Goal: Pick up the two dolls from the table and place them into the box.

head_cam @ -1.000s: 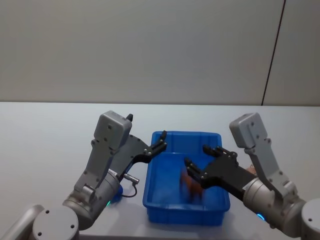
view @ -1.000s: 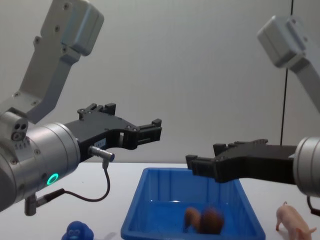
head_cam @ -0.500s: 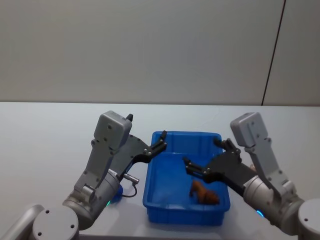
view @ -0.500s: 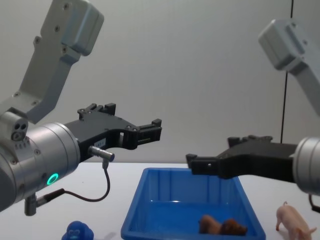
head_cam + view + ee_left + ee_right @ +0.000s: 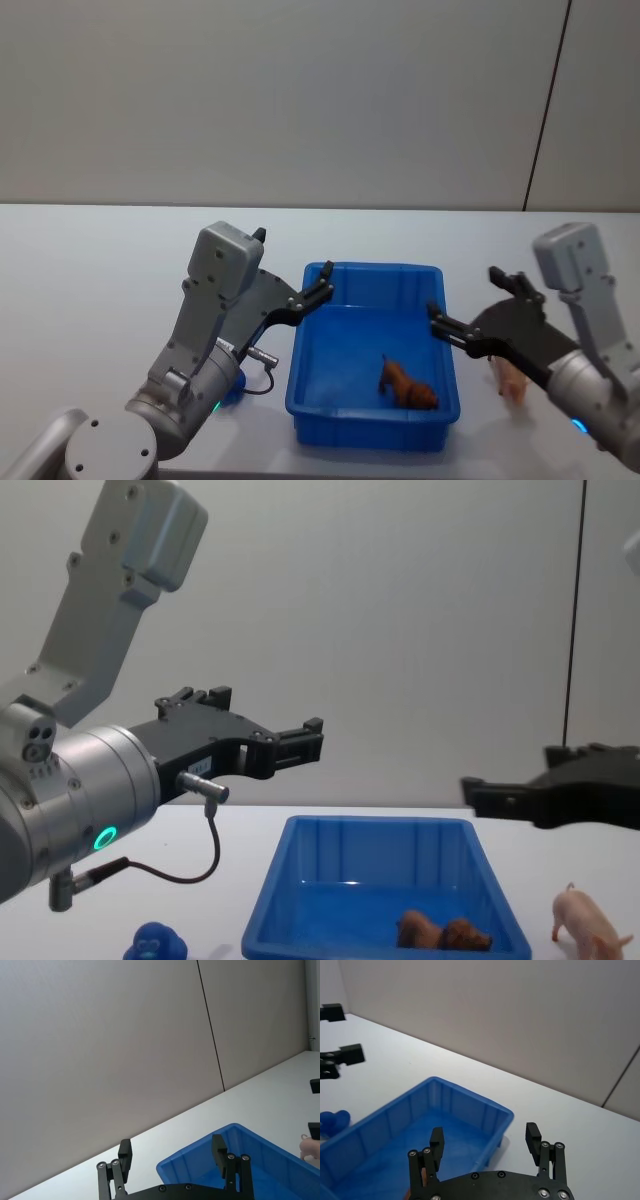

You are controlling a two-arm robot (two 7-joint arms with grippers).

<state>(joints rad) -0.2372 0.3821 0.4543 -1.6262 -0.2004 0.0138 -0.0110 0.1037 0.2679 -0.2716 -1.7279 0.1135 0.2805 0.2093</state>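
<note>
Your right gripper (image 5: 462,297) swung right of the box (image 5: 372,268), fingers spread, empty; left gripper (image 5: 325,283) hangs open at its left rim; brown doll (image 5: 408,385) inside, pig (image 5: 510,380) just right. Descend crooked and you'll shove it off.

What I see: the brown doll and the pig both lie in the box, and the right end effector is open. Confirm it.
Wrong about the pig: it stands on the table right of the box, as the chest view shows. The brown doll lies in the box, and the right end effector is open.
</note>
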